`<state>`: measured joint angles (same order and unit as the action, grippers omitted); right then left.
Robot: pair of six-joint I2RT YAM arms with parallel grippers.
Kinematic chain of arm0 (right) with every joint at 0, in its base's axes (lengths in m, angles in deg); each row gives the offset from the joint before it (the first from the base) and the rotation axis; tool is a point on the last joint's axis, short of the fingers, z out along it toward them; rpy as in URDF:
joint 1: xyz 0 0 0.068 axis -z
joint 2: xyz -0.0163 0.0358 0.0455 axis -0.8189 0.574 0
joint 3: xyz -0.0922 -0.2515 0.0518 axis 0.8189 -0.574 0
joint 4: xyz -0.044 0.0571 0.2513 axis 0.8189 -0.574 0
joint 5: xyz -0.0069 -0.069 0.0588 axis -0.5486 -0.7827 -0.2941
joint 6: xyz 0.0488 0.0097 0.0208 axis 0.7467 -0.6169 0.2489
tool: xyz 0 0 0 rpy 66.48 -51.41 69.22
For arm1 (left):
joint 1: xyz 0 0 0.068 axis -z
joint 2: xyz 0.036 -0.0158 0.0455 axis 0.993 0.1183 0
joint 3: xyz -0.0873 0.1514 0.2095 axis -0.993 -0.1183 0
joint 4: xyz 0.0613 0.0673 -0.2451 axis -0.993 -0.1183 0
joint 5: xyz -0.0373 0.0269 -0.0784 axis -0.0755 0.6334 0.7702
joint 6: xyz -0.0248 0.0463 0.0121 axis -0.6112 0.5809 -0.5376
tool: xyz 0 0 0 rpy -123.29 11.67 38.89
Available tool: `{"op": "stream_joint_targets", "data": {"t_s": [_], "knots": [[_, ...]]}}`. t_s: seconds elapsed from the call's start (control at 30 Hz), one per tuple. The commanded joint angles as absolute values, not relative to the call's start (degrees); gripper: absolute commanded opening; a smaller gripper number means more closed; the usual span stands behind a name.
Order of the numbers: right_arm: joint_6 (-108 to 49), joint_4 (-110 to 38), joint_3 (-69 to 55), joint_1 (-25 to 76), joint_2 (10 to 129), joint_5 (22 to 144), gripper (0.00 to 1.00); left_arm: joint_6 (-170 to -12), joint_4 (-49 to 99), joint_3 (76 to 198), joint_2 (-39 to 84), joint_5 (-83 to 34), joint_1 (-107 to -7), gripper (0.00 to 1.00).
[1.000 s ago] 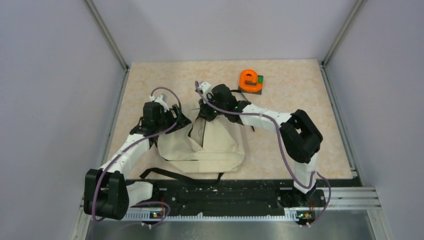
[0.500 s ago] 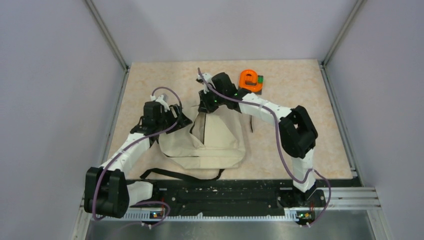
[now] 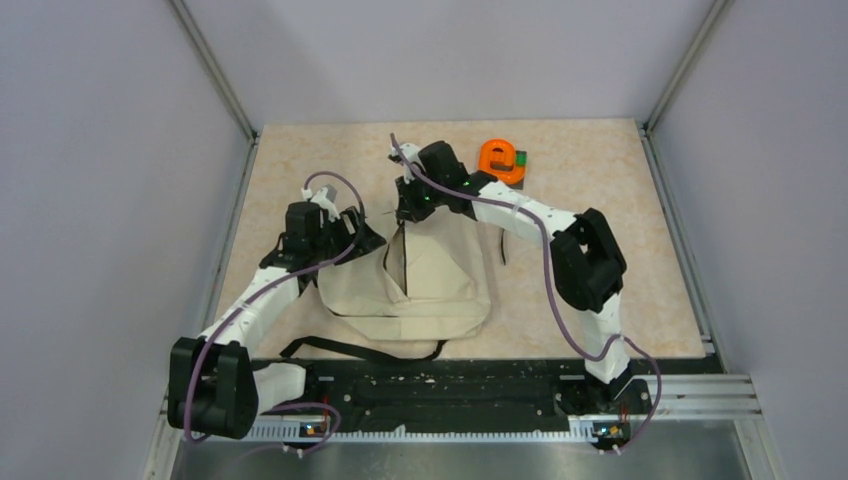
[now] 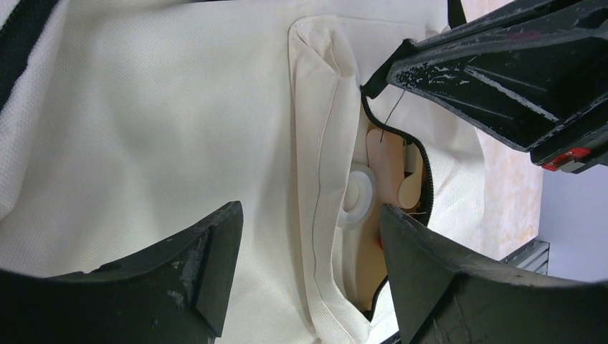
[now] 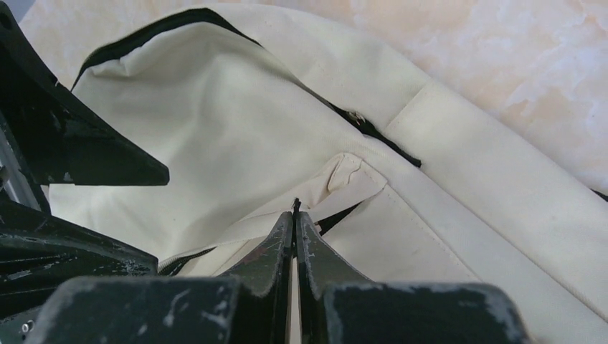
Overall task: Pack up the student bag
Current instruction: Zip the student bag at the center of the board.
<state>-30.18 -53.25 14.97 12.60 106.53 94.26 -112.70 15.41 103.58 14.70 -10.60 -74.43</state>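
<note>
Change: over last 1 s right gripper [image 3: 408,208] shifted toward far edge of table [image 3: 620,300], pulling bag mouth taut into narrow slit. Judged: zipper travel under way, likely closing.
Right jaws pinched shut on zipper pull [image 4: 371,87].
Left gripper [image 3: 365,238]: jaws wide, straddling fabric, gripping nothing.
Student bag [image 3: 430,285]: mid-table, flat, cream fabric, black zipper [image 4: 428,168] part-open, white round item [image 4: 356,197] visible inside.
</note>
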Motion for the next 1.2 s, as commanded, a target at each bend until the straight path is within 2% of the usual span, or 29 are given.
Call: {"op": "stream_joint_targets", "data": {"t_s": [0.0,0.27,0.53,0.73,0.93,1.17], "knots": [[-30.7,-49.6,14.5,12.4,105.3,93.2,0.00,-112.0,18.6,103.5,13.6,-9.1,-74.6,0.74],[-26.9,-34.9,5.0,12.5,101.1,94.3,0.00,-110.1,34.7,98.5,13.7,-4.2,-74.6,0.74],[-22.0,-24.0,-2.6,14.3,96.7,90.7,0.00,-111.2,47.4,99.2,20.8,0.3,-74.6,0.72],[-19.9,-21.6,-3.9,15.2,96.3,93.0,0.00,-110.9,54.7,99.8,25.5,3.2,-74.6,0.68],[-18.5,-20.3,-4.3,15.8,96.6,95.1,0.00,-111.1,59.1,101.2,31.6,5.1,-74.6,0.57],[-17.4,-20.1,-4.1,16.1,97.0,97.1,0.00,-113.1,66.8,102.6,37.2,6.3,-73.9,0.55]]}}
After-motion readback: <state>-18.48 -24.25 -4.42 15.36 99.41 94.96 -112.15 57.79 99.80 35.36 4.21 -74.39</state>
